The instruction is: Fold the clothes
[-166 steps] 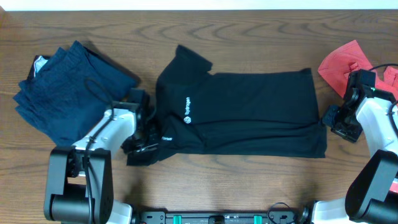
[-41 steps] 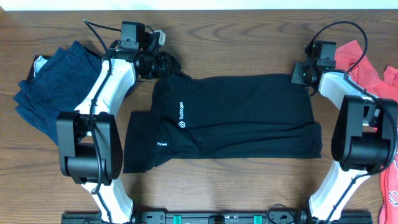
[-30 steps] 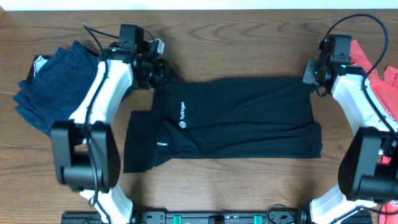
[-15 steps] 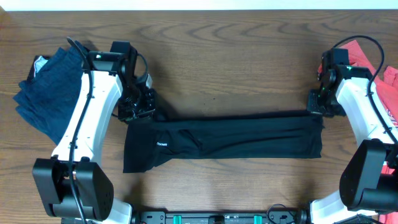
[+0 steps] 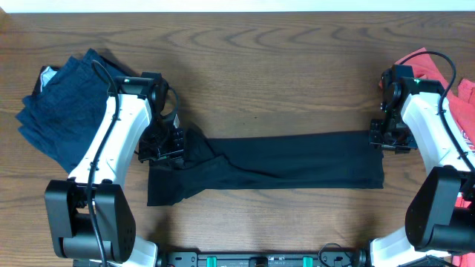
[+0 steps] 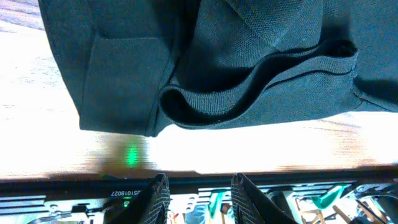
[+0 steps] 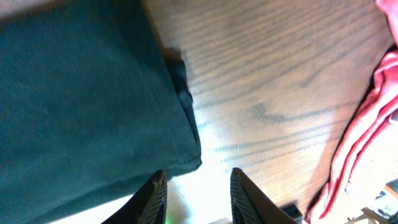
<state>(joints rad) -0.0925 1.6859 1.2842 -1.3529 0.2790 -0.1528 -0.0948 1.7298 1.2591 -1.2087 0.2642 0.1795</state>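
The black shirt point(image 5: 282, 163) lies folded lengthwise into a long strip across the table's middle, with its logo hidden. My left gripper point(image 5: 165, 146) is over the strip's left end. In the left wrist view it point(image 6: 198, 186) is open and empty, with the shirt's folded hem point(image 6: 249, 87) just beyond the fingertips. My right gripper point(image 5: 386, 139) is at the strip's right end. In the right wrist view it point(image 7: 198, 180) is open and empty beside the shirt's corner point(image 7: 180, 149). The navy garment point(image 5: 63, 111) lies at far left and the red shirt point(image 5: 466, 93) at far right.
The red shirt point(image 7: 367, 137) lies close to the right of my right gripper. The navy garment sits just left of my left arm. Bare wooden table point(image 5: 282, 67) stretches behind the black strip, and a dark rail point(image 5: 260, 259) runs along the front edge.
Both grippers have carried the shirt's far edge toward the front over the near half and let go. The white chest logo and hem lettering are now covered.
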